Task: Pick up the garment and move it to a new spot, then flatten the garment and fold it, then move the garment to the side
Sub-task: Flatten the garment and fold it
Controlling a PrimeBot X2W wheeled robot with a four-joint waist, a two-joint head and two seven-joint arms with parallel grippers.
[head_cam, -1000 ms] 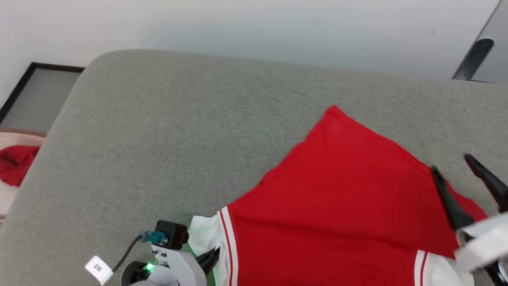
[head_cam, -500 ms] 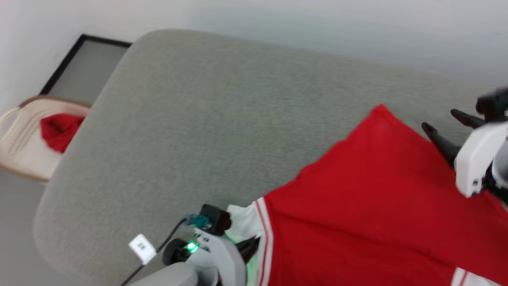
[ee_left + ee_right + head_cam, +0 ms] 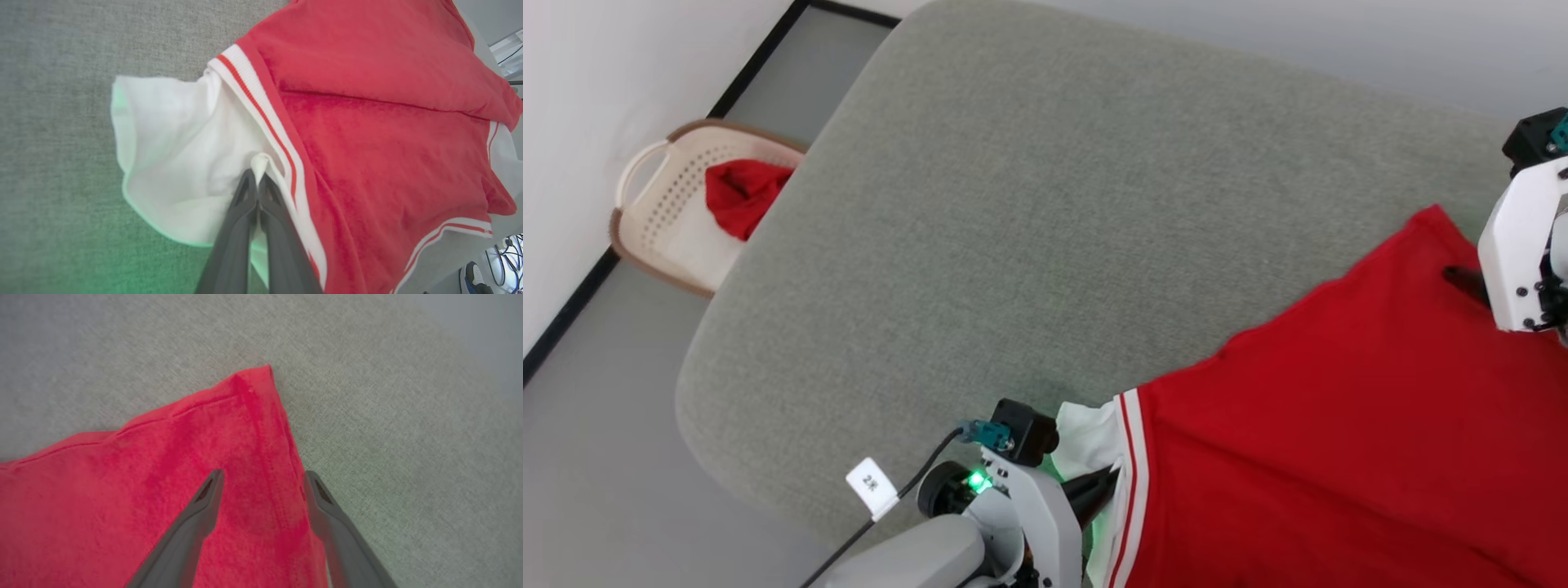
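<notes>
Lying spread on the broad grey fabric cushion point(image 3: 1029, 204), the small red jersey point(image 3: 1339, 457) with striped trim has its white sleeve pinched between the closed fingers of the left gripper point(image 3: 257, 179), while the right gripper point(image 3: 263, 475) spreads its fingers wide over the jersey's far red corner, gripping nothing.

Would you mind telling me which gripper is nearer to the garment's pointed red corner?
Right. The right gripper is open over the garment edge beside that corner; the left gripper is shut on the white sleeve at the far side.
</notes>
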